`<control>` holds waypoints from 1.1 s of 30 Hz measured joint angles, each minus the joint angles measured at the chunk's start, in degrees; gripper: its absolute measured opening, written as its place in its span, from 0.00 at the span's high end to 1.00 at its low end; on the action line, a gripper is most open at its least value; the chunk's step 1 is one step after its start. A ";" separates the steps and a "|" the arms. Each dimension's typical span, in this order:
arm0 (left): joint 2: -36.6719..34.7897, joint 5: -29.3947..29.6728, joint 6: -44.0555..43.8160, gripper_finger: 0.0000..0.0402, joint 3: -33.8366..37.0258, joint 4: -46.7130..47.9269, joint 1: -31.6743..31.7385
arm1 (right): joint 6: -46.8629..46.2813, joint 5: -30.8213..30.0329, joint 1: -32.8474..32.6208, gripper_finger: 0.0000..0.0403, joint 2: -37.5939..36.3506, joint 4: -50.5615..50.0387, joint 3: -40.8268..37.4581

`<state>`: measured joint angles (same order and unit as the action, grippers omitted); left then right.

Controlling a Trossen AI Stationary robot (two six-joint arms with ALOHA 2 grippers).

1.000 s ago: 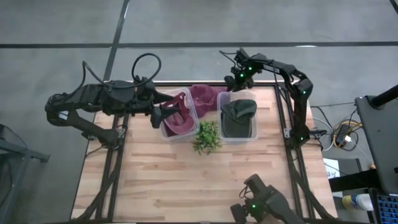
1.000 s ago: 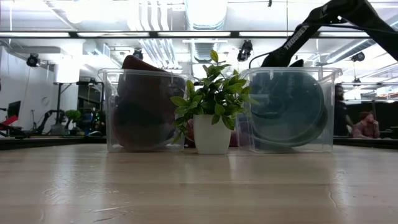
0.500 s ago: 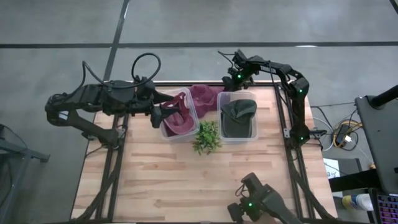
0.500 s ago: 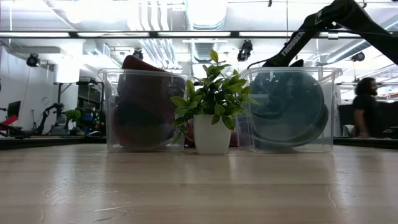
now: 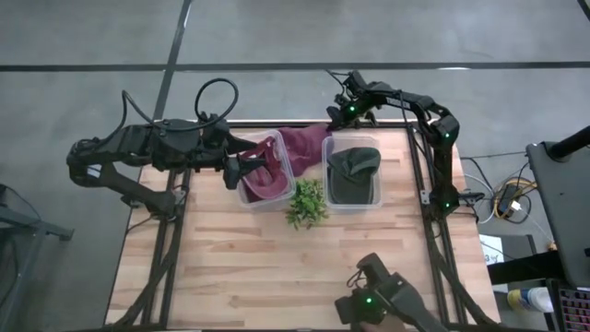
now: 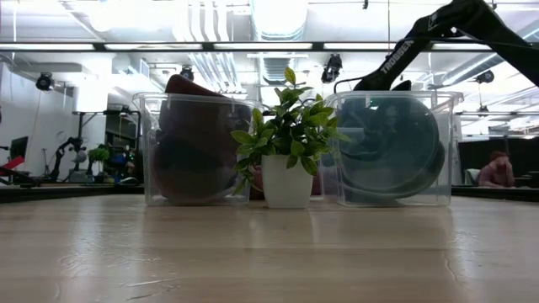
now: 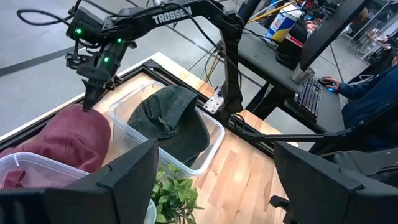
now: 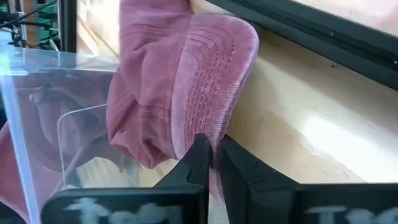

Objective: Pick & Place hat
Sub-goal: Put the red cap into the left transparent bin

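Note:
A maroon hat [image 5: 302, 143] lies at the table's far edge, between two clear bins and leaning against the left bin [image 5: 277, 148]. My right gripper [image 5: 339, 117] is shut on its brim; the left wrist view shows that gripper [image 7: 87, 102] at the hat [image 7: 68, 140]. A second maroon hat [image 5: 265, 182] fills the left bin, and a dark green hat [image 5: 350, 171] lies in the right bin [image 5: 373, 175]. My left gripper [image 5: 235, 172] hovers open at the left bin's left side, holding nothing. My right gripper pinches the stitched brim edge [image 8: 205, 118] of the maroon hat between its two fingers [image 8: 198, 158]. It comes from above, slanting down from the table's far right. The rest of the hat lies on the table, against the left bin.
A small potted plant [image 5: 306, 203] stands between the two bins on their near side and shows in front of them in the low view [image 6: 286, 143]. Bare wood [image 5: 277, 267] stretches toward the near edge. A person sits at a desk beyond the table's right side.
My right gripper has moved a little toward the table's left and reached the maroon hat's far right edge. The hat's outline has changed: its side nearest the gripper is now drawn out toward it.

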<state>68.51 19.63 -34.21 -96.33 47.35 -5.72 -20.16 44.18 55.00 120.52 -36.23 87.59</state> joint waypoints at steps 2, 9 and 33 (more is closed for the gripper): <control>0.00 -0.02 0.04 0.23 0.00 0.01 0.00 | -0.05 -0.05 0.00 0.97 -1.23 0.36 -0.04; 0.00 -0.01 0.28 0.23 0.00 0.02 0.00 | -0.35 -0.95 0.13 0.98 -7.19 1.69 -0.09; -0.07 2.92 3.60 0.23 0.02 0.04 0.00 | 8.35 -24.64 -6.50 0.98 -34.18 2.15 -0.09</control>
<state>68.45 22.55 -30.61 -96.31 47.40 -5.72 -11.81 19.54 48.50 86.34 -34.09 87.50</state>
